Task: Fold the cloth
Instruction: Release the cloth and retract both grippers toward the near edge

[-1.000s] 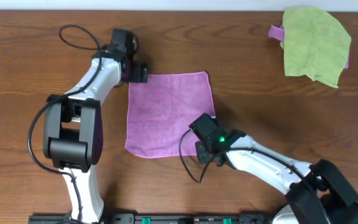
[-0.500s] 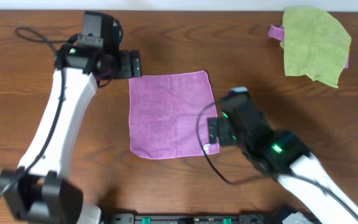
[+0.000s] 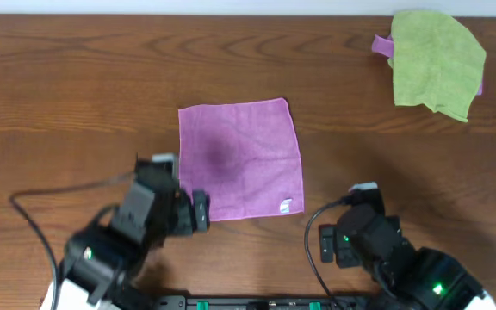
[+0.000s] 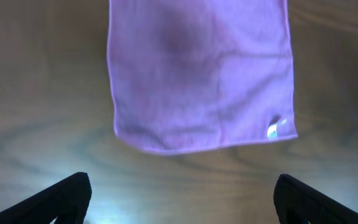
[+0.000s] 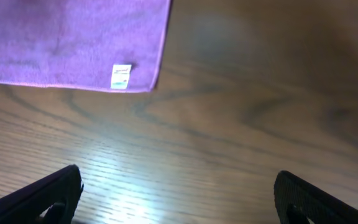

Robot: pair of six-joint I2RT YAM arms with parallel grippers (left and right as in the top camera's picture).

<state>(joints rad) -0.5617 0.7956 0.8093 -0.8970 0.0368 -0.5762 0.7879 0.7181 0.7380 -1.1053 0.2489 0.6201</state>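
The purple cloth (image 3: 239,159) lies flat as a rough square in the middle of the wooden table, with a white tag (image 3: 286,206) at its near right corner. My left gripper (image 3: 199,212) hovers open just off the near left corner, holding nothing. My right gripper (image 3: 325,244) is open over bare wood, right of and nearer than the tagged corner. In the left wrist view the cloth (image 4: 197,74) fills the top, and the gripper (image 4: 182,200) spans bare table below it. In the right wrist view the cloth (image 5: 67,37) sits upper left, well beyond the open gripper (image 5: 179,196).
A crumpled green cloth (image 3: 437,60) lies at the far right corner of the table over another purple cloth (image 3: 383,43). Both arms are raised near the table's front edge, and a black rail (image 3: 257,302) runs along that edge.
Both arms have drawn back from the cloth's corners to the front edge. The right gripper has opened and released the near right corner. The cloth stays flat.
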